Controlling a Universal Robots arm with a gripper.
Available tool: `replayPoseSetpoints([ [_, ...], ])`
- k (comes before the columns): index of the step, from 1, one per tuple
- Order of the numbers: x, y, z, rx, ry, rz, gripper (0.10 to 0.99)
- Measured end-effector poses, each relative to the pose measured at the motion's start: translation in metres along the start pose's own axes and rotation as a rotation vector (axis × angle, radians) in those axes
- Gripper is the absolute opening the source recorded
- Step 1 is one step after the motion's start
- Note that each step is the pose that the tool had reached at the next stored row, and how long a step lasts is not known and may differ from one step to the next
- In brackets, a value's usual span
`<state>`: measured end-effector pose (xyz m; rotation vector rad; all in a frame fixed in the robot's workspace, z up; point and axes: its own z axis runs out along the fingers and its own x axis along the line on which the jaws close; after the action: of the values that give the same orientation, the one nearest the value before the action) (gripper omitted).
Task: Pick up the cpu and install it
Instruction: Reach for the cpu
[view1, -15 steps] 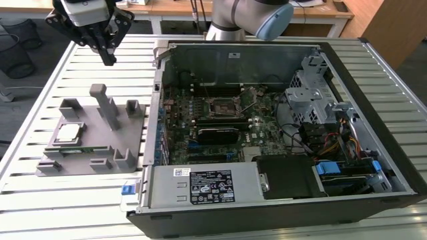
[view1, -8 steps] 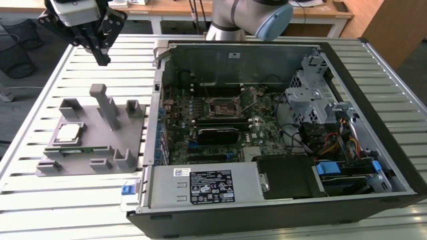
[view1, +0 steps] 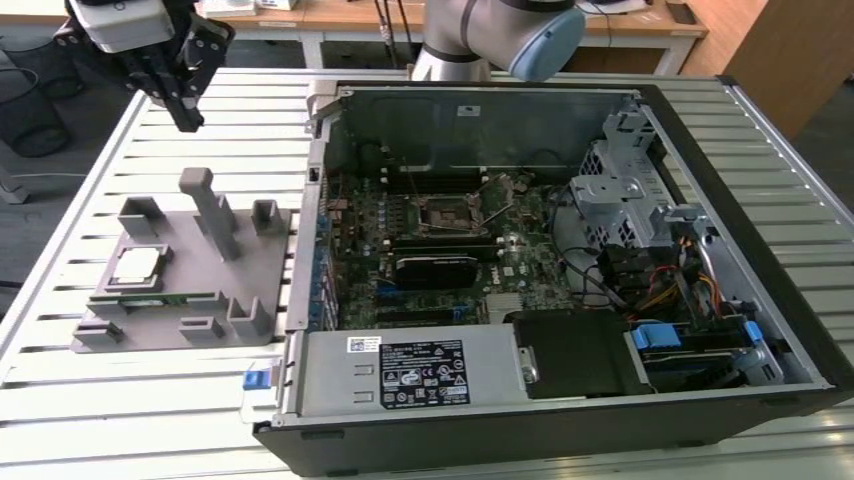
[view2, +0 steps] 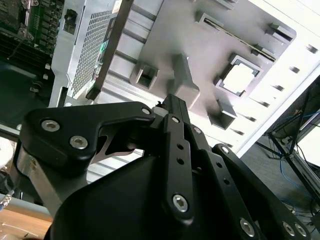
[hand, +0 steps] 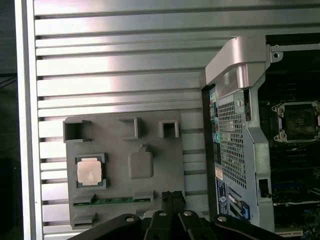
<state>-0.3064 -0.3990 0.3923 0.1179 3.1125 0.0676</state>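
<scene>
The cpu (view1: 138, 265) is a small silver square lying flat in a recess of the grey holder (view1: 154, 332) on the slatted table, at the exterior view's left. My gripper (view1: 191, 118) hangs above the table beyond the holder, well clear of the cpu, shut and holding nothing. In the first wrist view the cpu (hand: 90, 172) sits in the holder (hand: 115, 150), off to one side of my gripper (hand: 173, 197). The second wrist view shows the cpu (view2: 239, 77) past my gripper (view2: 170, 100). The bare processor socket (view1: 454, 212) (hand: 296, 119) lies open on the motherboard.
A green memory stick (view1: 154, 298) sits in the holder beside the cpu, and tall grey posts (view1: 214, 215) rise from it. The open computer case (view1: 310, 180) lies at the exterior view's right, with a power supply (view1: 414, 375) and a drive cage (view1: 621, 180) inside.
</scene>
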Motion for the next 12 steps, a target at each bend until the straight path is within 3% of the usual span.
replayPoseSetpoints([
  [12, 0.0348, -0.0026, -0.0006, 0.0, 0.0028, 0.0, 0.106],
])
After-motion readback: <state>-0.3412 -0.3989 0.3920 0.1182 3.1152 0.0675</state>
